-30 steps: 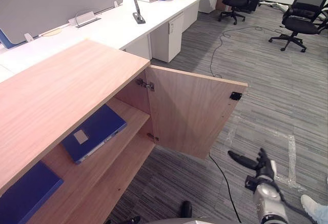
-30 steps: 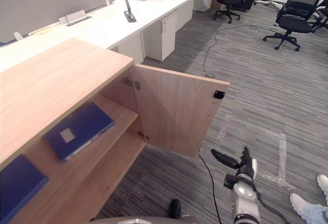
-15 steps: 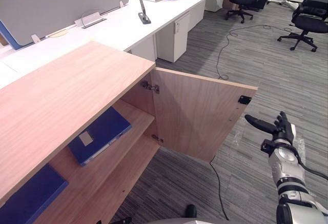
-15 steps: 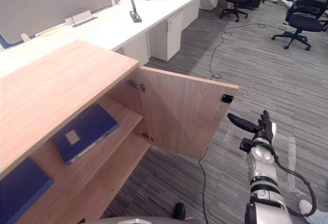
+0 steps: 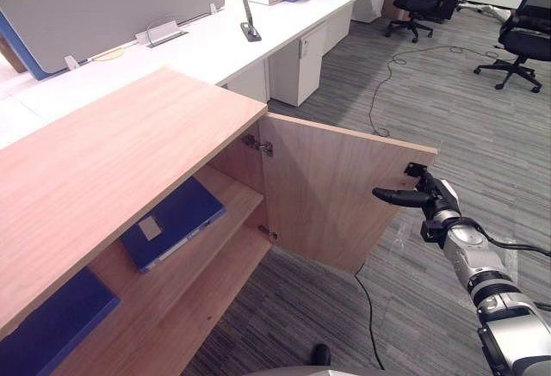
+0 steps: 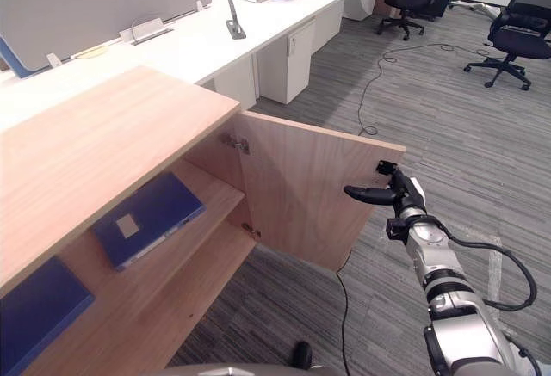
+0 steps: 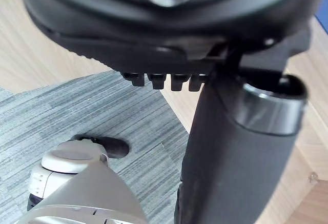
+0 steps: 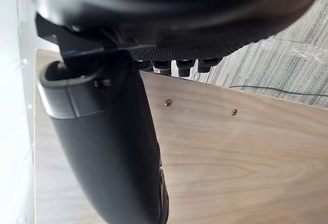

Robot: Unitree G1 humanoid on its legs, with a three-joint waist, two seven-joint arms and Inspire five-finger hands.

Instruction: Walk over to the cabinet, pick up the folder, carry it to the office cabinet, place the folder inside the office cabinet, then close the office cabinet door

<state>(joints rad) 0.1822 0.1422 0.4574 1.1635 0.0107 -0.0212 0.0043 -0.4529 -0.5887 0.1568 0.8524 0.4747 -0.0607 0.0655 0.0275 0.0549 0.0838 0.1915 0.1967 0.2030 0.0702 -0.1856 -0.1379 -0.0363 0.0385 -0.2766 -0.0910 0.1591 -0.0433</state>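
Grey carpet; right hand by open cabinet door (folder shelved).

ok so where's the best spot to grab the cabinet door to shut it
The door by its free vertical edge, up near the black catch, farthest from the hinges for leverage. It stands wide open with its inner face showing, so probably reach the right hand round that edge onto the far face and pull in.
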